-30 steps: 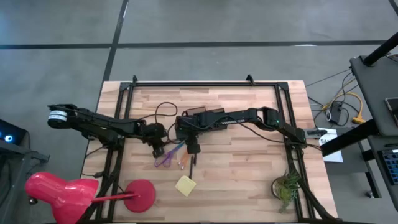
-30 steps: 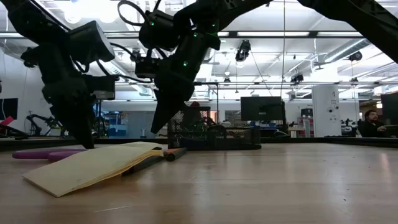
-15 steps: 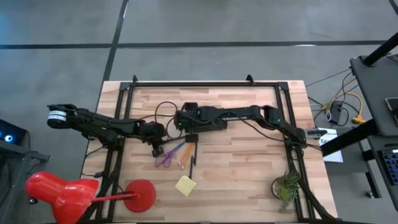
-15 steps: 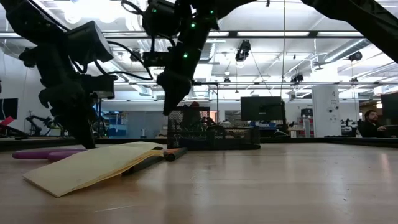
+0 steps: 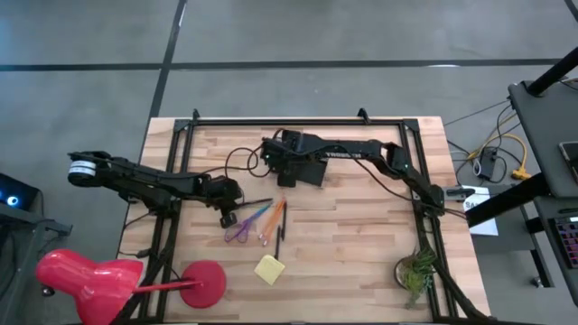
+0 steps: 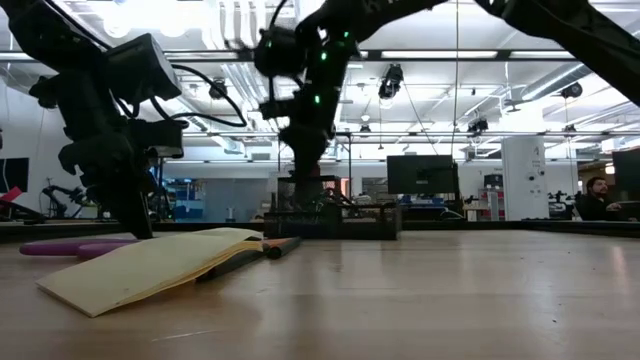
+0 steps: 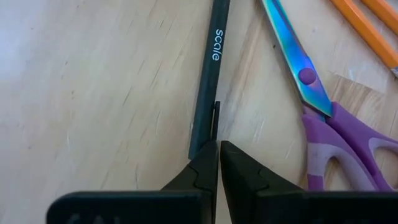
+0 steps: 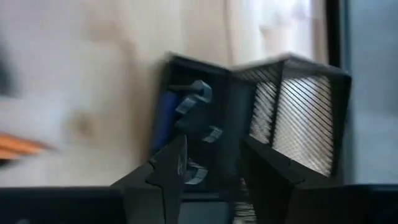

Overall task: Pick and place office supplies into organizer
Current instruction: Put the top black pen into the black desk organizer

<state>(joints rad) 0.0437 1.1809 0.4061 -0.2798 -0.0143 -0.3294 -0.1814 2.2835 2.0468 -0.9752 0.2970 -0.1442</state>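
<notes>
My left gripper point(image 7: 217, 148) is shut, low over the table, its tips at the near end of a black pen point(image 7: 208, 74) marked "scale". Purple-handled scissors point(image 7: 336, 143) lie just beside it. Orange pens point(image 5: 271, 217) and a second black pen point(image 5: 280, 233) lie flat nearby, and the yellow sticky-note pad point(image 5: 269, 268) lies closer to the near edge. My right gripper point(image 5: 284, 173) hangs over the left end of the black mesh organizer point(image 5: 305, 170), which stands on the table. Whether it carries anything is blurred in its wrist view. My left gripper's shut fingertips point(image 7: 206, 163) point steeply down at the near end point(image 7: 199, 148) of the black pen, which lies flat on the table. I cannot tell whether they touch it.
A red lamp point(image 5: 90, 275) with a round base stands at the near left corner and a green plant point(image 5: 415, 271) at the near right. A black frame point(image 5: 298, 122) borders the table. Bare wood lies right of the pens.
My right gripper has risen from just above the pens and gone toward the table's far edge, and now hangs over the organizer; it has tipped on the way. The pens, scissors and sticky pad lie where they were.
</notes>
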